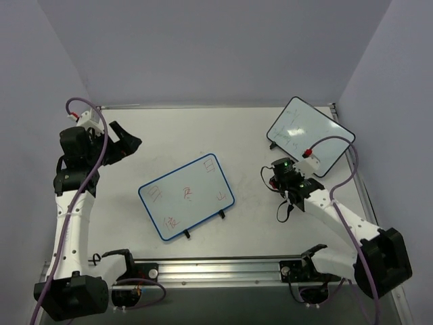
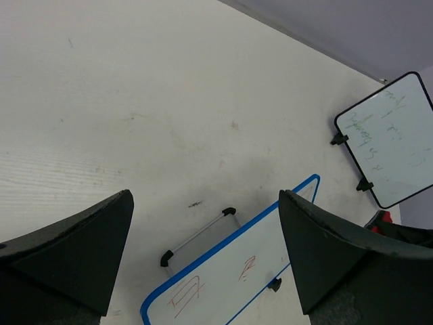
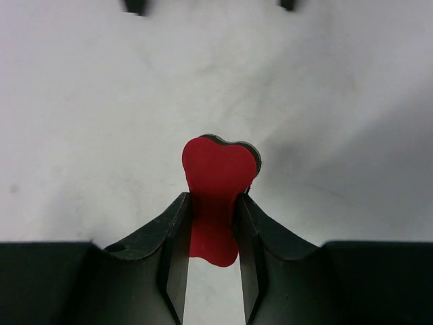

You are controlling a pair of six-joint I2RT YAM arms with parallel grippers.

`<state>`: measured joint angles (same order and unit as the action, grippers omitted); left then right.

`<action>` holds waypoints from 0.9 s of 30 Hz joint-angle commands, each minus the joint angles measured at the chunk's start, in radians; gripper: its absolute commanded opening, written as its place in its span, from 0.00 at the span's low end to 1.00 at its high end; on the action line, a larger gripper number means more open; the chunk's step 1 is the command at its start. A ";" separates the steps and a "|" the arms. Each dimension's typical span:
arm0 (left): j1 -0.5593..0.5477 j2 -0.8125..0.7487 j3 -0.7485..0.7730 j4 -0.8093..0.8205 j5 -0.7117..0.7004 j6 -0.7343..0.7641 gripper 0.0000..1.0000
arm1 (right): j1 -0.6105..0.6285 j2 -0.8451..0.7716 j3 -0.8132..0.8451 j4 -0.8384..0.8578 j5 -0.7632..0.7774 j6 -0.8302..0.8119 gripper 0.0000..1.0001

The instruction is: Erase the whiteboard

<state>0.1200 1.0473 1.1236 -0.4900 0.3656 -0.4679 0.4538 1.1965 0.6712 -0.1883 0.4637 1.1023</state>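
Observation:
The whiteboard [image 1: 187,196] with a blue rim and red scribbles stands tilted on its black feet at the table's middle. It also shows in the left wrist view [image 2: 237,271]. My right gripper [image 1: 277,178] is to the right of it, low over the table, and apart from the board. In the right wrist view it [image 3: 213,200] is shut on a red bone-shaped eraser [image 3: 218,169] whose far end sticks out past the fingertips. My left gripper [image 1: 128,143] is open and empty at the far left, raised above the table; in its wrist view it [image 2: 203,203] looks down at the board.
A second whiteboard with a black rim [image 1: 310,135] and faint dark marks stands at the back right; it also shows in the left wrist view [image 2: 392,139]. Two small black feet [image 3: 135,5] of a board show at the top edge of the right wrist view. A metal rail [image 1: 223,267] runs along the near edge.

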 commanded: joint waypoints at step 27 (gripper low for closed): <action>0.092 0.192 -0.318 0.191 0.110 -0.207 0.34 | 0.755 0.606 0.588 0.635 0.007 -0.745 0.00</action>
<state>0.2173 1.2476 0.8074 -0.3447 0.4519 -0.6777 1.1763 1.7874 1.1904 0.3614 0.4030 0.4438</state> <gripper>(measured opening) 0.357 0.255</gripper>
